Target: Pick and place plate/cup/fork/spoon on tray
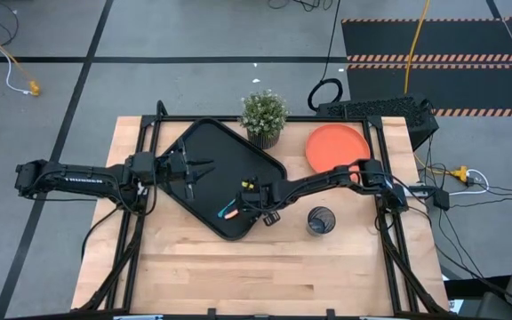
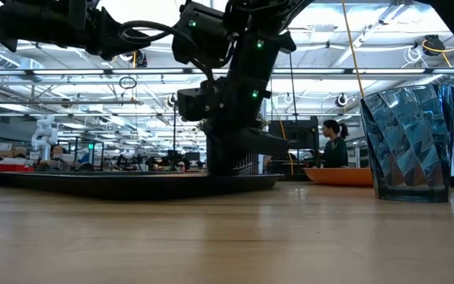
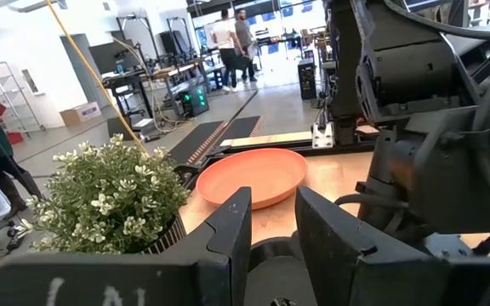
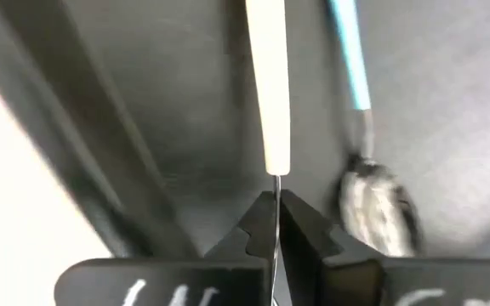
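We see the right claw (image 4: 275, 223) low over the tray (image 1: 204, 142), its fingers pinched shut on the thin metal end of the fork (image 4: 268, 93), whose pale smooth handle runs straight out ahead of it. The spoon (image 4: 366, 170) lies on the tray just beside that claw, blue handle parallel to the fork. We judge the main risk to be the slim shaft slipping or swivelling in so narrow a pinch, or the fork knocking the spoon on release. The left claw (image 3: 270, 246) waits part-open at the tray's far side. Plate (image 1: 337, 148) and cup (image 1: 321, 220) stand off the tray, on the table (image 1: 265, 276), near the right arm. The tray is matte black with rounded corners, the plate smooth orange, the cup faceted, translucent, easily tipped; the table is pale wood.
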Robot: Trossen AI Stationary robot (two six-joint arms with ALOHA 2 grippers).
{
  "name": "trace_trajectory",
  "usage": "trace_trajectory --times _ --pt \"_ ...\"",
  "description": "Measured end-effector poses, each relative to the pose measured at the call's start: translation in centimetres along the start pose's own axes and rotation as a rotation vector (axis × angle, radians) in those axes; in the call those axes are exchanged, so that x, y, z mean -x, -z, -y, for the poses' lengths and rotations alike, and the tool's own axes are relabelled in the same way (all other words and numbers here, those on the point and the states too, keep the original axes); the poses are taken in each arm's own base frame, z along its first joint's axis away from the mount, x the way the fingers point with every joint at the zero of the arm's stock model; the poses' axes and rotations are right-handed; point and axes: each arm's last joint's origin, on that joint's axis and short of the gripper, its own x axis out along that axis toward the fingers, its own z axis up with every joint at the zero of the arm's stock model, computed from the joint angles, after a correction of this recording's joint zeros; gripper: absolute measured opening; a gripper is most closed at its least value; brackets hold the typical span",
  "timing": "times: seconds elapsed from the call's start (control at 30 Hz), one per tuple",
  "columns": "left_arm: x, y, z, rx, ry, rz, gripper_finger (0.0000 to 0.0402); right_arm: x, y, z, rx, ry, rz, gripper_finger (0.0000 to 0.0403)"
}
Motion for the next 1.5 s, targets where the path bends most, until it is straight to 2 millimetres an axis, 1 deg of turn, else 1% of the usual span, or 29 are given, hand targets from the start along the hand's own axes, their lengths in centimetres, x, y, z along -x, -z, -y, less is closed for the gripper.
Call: trace_trajectory --times 0.13,0.6,0.73,0.83,1.17,1.37,1.5 --pt "0.00 0.00 0.00 0.002 0.000 0.000 0.0097 -0.05 0.20 -0.01 -0.008 -0.051 0.008 0.0014" --pt "0.00 -0.01 0.00 0.002 0.000 0.000 0.0097 -0.04 0.34 0.00 0.000 -0.055 -0.003 0.0080" --pt "0.00 -0.01 0.00 0.002 0.000 0.000 0.0097 -0.03 0.51 0.18 0.015 0.014 -0.050 0.0092" --pt "0.00 0.00 0.00 0.002 0.000 -0.001 0.0097 -0.03 0.58 0.27 0.036 0.045 -0.072 0.0095" --pt "0.00 0.07 0.01 0.000 0.001 -0.008 0.0097 -0.09 0.83 0.39 0.036 0.036 -0.086 0.0094" --pt "0.00 0.07 0.01 0.000 0.001 -0.008 0.0097 -0.08 1.00 0.04 0.023 -0.041 -0.075 0.0094" --pt "0.00 0.07 0.01 -0.001 0.001 -0.008 0.0097 -0.09 0.99 0.06 -0.007 -0.046 -0.071 0.0094"
